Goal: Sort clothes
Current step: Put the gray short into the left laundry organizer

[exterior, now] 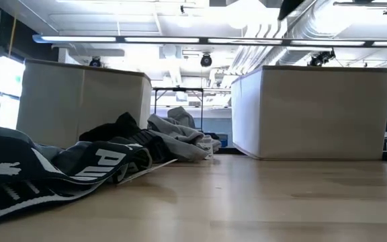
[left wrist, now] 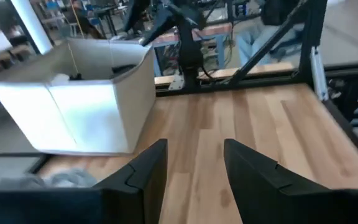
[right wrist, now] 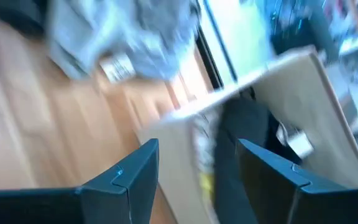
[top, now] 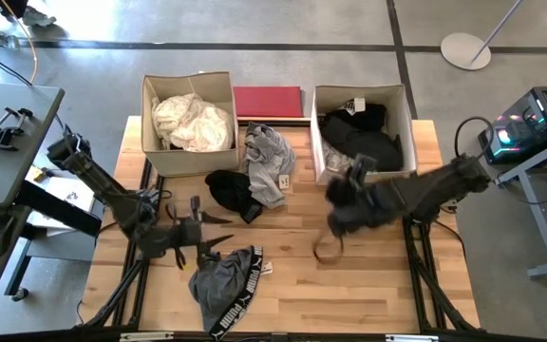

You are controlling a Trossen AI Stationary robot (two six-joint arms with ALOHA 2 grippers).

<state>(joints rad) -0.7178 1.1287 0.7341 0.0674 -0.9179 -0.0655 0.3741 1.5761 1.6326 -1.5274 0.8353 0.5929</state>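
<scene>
A grey garment with a PUMA waistband [top: 224, 285] lies crumpled on the table's near left; it also shows in the low view [exterior: 52, 168]. A black garment [top: 231, 190] and a light grey one [top: 269, 161] lie near the middle, in front of the boxes. Cream-white clothes [top: 193, 122] fill the left box and black clothes [top: 364, 141] the right box. My left gripper [top: 215, 236] is open and empty above the table, just beyond the PUMA garment [left wrist: 194, 155]. My right gripper [top: 338, 195] is open and empty at the right box's near left corner [right wrist: 197, 155].
Two tan cardboard boxes stand at the back, one left [top: 160, 157] and one right [top: 317, 142], with a flat red board [top: 269, 102] between them. Bare wood [top: 349, 285] stretches over the table's near right. Arm stands and desks flank the table.
</scene>
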